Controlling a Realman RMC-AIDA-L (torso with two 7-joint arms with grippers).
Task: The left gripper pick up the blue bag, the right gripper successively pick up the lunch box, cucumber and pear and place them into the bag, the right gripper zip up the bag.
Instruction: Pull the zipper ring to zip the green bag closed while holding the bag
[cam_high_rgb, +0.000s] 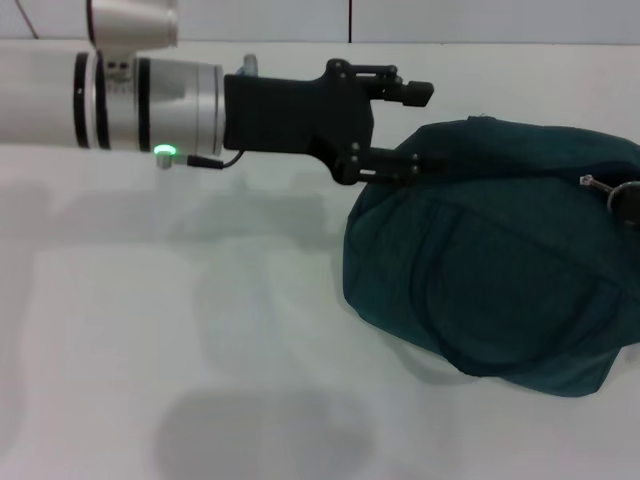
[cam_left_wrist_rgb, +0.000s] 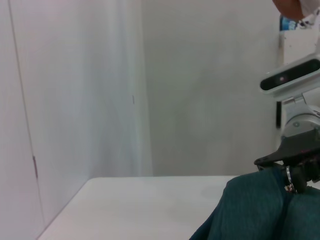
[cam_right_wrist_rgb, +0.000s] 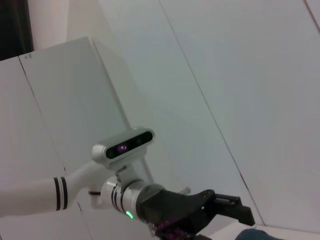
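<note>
The blue bag lies on the white table at the right, its top looking closed. Its metal ring zip pull sits at the far right end. My left gripper reaches in from the left and stands open. Its lower finger touches the bag's top left edge, and its upper finger is clear above. The right wrist view shows this left gripper side on. My right gripper holds the zip pull's ring over the bag. The lunch box, cucumber and pear are out of view.
The white table stretches bare to the left and front of the bag. A white wall and panels stand behind the table. The left arm's silver wrist spans the upper left of the head view.
</note>
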